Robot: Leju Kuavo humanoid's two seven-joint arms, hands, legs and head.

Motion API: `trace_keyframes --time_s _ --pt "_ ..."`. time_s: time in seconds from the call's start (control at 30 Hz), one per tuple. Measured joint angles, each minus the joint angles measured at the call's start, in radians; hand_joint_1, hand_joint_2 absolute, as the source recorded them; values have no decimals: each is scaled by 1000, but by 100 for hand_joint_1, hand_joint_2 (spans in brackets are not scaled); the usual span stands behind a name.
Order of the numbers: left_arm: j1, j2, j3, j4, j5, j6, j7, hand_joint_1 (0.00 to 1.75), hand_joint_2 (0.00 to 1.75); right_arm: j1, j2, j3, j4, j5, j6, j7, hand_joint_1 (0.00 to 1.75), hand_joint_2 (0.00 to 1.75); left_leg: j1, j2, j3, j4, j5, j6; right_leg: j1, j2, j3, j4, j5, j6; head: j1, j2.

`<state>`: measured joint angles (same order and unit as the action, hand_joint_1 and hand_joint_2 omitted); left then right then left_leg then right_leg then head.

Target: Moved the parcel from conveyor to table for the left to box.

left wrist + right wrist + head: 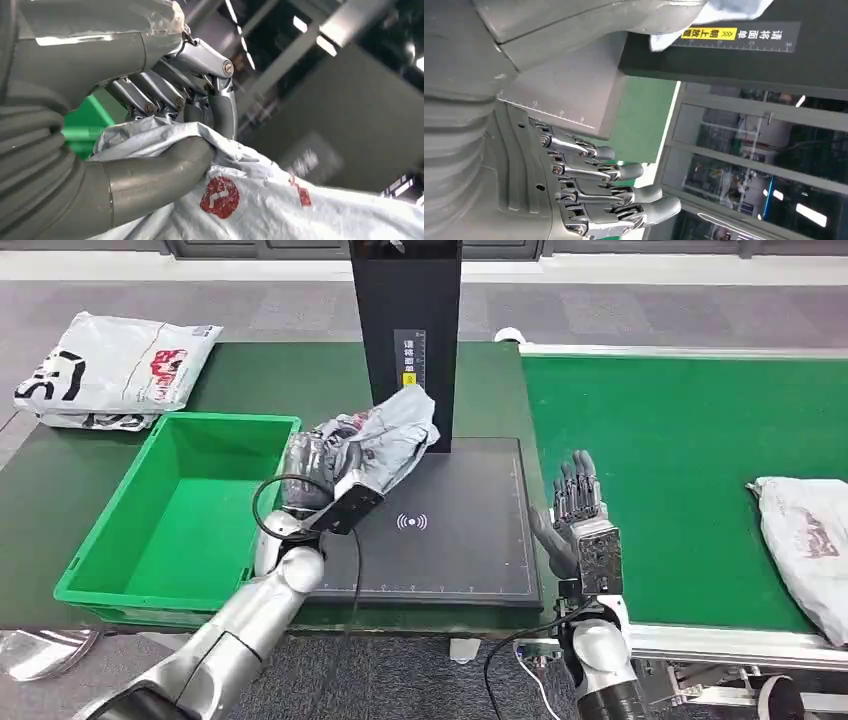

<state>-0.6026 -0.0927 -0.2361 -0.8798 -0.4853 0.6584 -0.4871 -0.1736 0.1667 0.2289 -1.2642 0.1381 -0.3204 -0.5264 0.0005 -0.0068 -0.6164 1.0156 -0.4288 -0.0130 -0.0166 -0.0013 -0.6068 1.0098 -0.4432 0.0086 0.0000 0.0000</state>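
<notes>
Left hand [318, 462] clamps grey parcel [395, 430] above black scan pad [440, 530], long axis pointing away toward post; green box [170, 510] just left. Right hand [580, 515] empty, fingers spread.

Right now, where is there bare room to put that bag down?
The green bin beside the left robot hand is empty. The black pad is bare toward the right robot hand. The held parcel crowds the black post.
</notes>
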Motion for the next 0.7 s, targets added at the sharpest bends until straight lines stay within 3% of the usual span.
trace_keyframes --time_s 0.17,0.27,0.4,0.47,0.57,0.7 --pt "24 21 35 -56 -56 17 5 175 175 1 0 0 -8 2 0 2 0 175 0 0 0 0 0 0 0 1 0 0 0 0 0 0" --pt "53 25 121 -102 -175 34 3 175 175 5 0 -3 -12 0 -2 3 0 175 0 1 0 0 0 0 0 2 0 0 0 0 0 0" --pt "97 49 372 -185 -502 37 9 175 175 23 -5 -13 -25 0 -2 5 0 175 0 4 -1 0 -1 -1 0 5 -2 0 0 0 0 0" --pt "98 63 557 -192 -534 38 -44 175 175 31 -8 -23 -36 0 0 9 0 175 0 9 0 -1 -2 -3 0 9 -4 0 1 -2 0 0" --pt "98 85 734 -194 -581 38 -46 175 175 45 -10 -34 -59 9 0 24 0 175 2 13 0 -1 -2 -5 4 13 -6 0 1 -4 0 0" --pt "99 94 871 -196 -747 38 37 175 175 63 -14 -51 -87 19 3 33 0 175 4 6 0 -1 -2 -5 4 5 -2 0 -1 -6 0 0"
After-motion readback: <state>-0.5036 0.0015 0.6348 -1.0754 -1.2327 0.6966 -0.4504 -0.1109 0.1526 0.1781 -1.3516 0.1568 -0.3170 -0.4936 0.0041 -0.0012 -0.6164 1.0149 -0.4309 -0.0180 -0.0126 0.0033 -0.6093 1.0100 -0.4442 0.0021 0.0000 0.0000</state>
